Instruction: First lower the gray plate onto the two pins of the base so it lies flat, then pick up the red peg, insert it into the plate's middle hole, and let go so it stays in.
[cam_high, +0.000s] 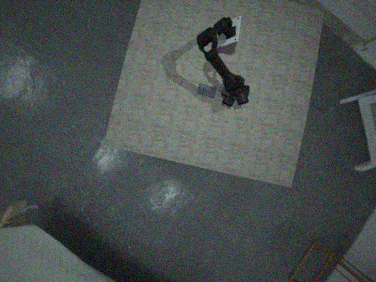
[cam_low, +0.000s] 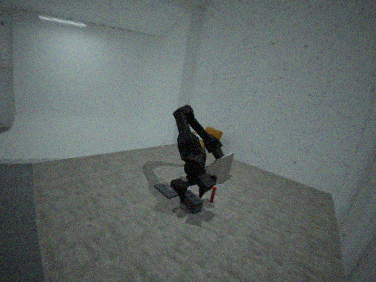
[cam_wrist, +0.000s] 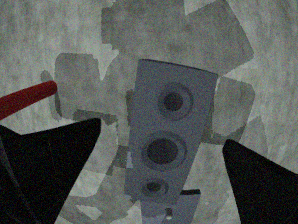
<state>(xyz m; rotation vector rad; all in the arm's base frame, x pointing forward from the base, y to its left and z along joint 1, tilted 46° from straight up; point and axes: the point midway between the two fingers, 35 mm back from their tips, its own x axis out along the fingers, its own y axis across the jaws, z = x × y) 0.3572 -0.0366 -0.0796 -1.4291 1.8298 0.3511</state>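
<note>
A: "What state is the tool (cam_high: 234, 100) (cam_low: 194, 195) (cam_wrist: 165, 136) showing?"

B: "It is standing open and gripping nothing. Its two fingers are pointing down over the gray plate (cam_low: 195, 206) (cam_wrist: 175, 125), one on either side in the wrist view."

A: "Where is the plate sitting?"

B: "It is resting on the worktop (cam_high: 165, 125) (cam_low: 125, 225) (cam_wrist: 270, 30), its three round holes facing up, the largest in the middle. The arm is hiding it from above."

A: "And the base (cam_high: 206, 90) (cam_low: 165, 190) (cam_wrist: 182, 210)?"

B: "The flat slab is lying near the plate, apart from it in the exterior view. The plate is not covering its pins."

A: "State the peg position."

B: "The red peg (cam_low: 213, 194) (cam_wrist: 30, 97) is standing upright near the plate, outside the middle hole. No finger is holding it."
</note>
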